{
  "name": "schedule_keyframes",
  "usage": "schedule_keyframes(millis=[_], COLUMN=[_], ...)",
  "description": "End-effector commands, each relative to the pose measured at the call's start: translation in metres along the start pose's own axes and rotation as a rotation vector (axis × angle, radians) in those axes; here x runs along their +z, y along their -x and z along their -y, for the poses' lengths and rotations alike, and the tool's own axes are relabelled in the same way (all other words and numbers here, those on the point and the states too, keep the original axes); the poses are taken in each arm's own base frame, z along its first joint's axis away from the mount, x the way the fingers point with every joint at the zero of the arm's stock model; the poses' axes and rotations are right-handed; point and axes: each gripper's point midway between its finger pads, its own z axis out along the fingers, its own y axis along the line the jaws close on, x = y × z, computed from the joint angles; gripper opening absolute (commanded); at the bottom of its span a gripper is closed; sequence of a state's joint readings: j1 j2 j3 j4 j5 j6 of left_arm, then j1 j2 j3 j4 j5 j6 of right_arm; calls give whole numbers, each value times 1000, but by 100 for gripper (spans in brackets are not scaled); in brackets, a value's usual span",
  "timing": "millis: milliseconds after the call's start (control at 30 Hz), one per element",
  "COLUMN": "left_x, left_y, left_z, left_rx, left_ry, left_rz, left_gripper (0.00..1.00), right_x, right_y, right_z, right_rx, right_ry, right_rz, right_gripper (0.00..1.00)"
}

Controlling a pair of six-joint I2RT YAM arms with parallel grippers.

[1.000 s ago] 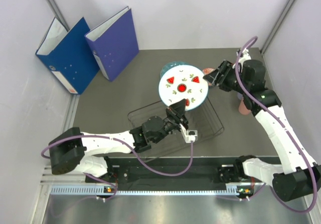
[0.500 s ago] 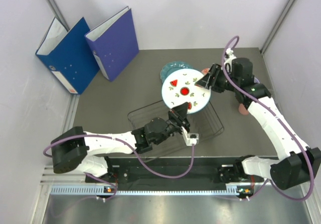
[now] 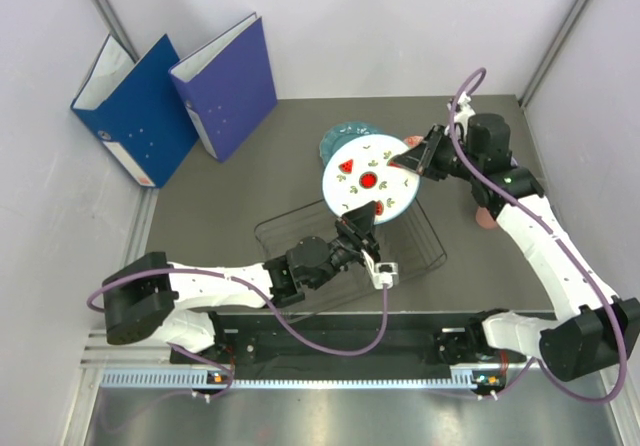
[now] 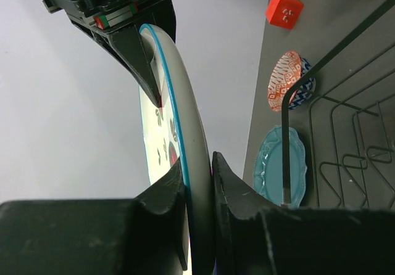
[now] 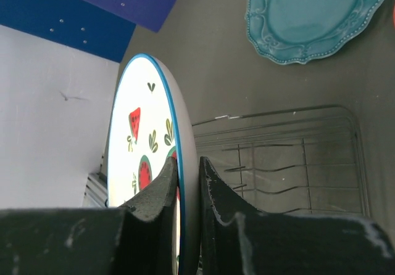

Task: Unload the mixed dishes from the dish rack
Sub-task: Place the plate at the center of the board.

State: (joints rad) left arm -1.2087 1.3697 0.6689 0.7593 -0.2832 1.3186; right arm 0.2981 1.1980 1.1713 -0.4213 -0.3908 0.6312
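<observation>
Plates: two, teal plate point(image 5: 315, 16) flat, white plate point(image 3: 370, 178) pinched by left tool point(image 4: 197, 168) and right tool point(image 5: 188, 163).

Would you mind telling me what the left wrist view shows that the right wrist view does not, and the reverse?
Only left wrist: the small red block and the red-patterned bowl. Only right wrist: the blue binders. Both: the white plate, gripped by the left gripper in one and the right gripper in the other, the teal plate lying flat, and the wire dish rack.
</observation>
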Motion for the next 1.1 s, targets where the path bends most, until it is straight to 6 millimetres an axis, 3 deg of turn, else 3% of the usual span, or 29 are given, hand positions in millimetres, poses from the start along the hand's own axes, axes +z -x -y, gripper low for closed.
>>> schedule_keyframes(millis=[0, 167, 333, 467, 567, 667, 767, 1067], left_x=[-1, 1, -2, -3, -3, -4, -4, -7], left_y=[9, 2, 1, -1, 0, -1, 0, 3], left_z=[-80, -81, -86, -89, -88, -86, -84, -85], left_rx=[-45, -48, -65, -53, -41, -38, -39, -34], left_ry=[283, 299, 307, 311, 300, 295, 294, 289], left_rz=[5, -19, -5, -7, -1, 0, 5, 22], left_gripper=[0, 0, 0, 0, 0, 0, 0, 0], right_x=[-11, -19, -27, -32, -38, -44, -45, -36], right_y=[-18, -26, -26, -30, -32, -34, -37, -17], right_z=[-18, -43, -48, -37, -30, -27, -23, -20], right_rx=[-86, -62, -83, -99, -126, -143, -141, -87], right_ry=[98, 236, 239, 167, 116, 93, 84, 68], right_rz=[-47, -93, -106, -133, -146, -152, -155, -91], right_gripper=[0, 0, 1, 37, 47, 47, 38, 46])
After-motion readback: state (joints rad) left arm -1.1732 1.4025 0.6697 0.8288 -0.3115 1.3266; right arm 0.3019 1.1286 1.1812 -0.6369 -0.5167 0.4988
